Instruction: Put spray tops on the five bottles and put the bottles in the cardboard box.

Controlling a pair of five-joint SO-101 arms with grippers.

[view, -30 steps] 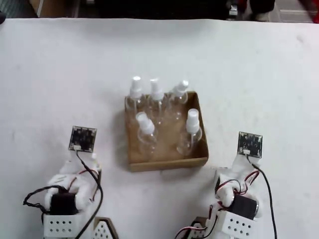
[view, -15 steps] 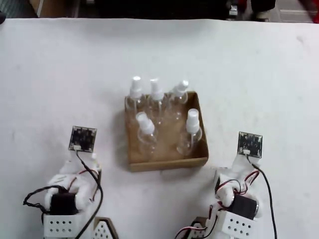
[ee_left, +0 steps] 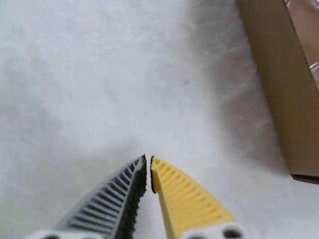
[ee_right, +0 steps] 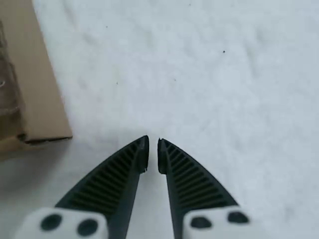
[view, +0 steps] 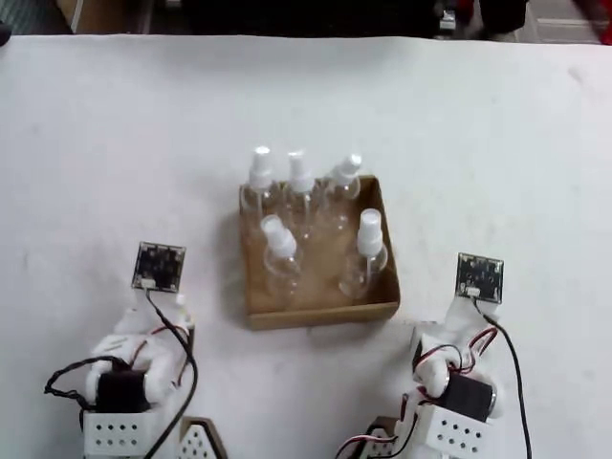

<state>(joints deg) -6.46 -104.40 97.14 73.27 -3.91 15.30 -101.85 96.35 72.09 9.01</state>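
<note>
High view: five clear plastic bottles (view: 284, 270) stand upright inside the shallow brown cardboard box (view: 320, 313), long axes vertical, white spray tops (view: 261, 164) pointing up. Three stand along the box's far wall and two nearer its front wall. The box sits on the white worktop (view: 115, 143). My left hand (ee_left: 148, 167) is closed and empty off the box's left front corner. My right hand (ee_right: 152, 149) is closed and empty off its right front corner.

Cardboard box (view: 321, 312) mid-table, open top. Five clear bottles (view: 281, 263) inside, each capped with a white spray top (view: 369, 232): three along the far wall, two nearer. Far-right one looks tilted, hard to confirm.
</note>
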